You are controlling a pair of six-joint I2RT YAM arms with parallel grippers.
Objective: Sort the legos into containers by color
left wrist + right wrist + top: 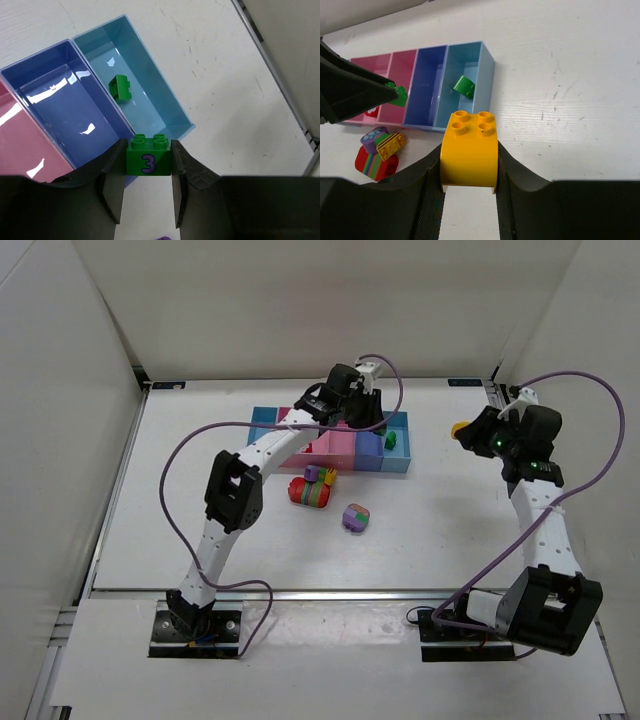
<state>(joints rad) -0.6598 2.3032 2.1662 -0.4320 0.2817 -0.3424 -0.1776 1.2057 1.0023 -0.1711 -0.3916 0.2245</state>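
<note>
your left gripper (148,150) clamps a green brick (148,161) at the near rim of the light blue bin (162,80); at 3 o'clock, over bare table (450,520), your right gripper (469,160) clenches a yellow brick (469,145).

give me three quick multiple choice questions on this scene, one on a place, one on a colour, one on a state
1. Where does the loose small green plastic brick lie?
A) in the light blue plastic end bin
B) in the dark blue bin
C) on the table

2. What colour is the four-studded plastic brick in the right claw?
A) red
B) orange-yellow
C) purple

3. The left claw is:
A) open and empty
B) shut on the green plastic brick marked 3
C) shut on nothing

Answers: 1 A, it rests on that bin's floor; 2 B, the right wrist view shows it orange-yellow; 3 B, the claw pinches that brick's sides.
</note>
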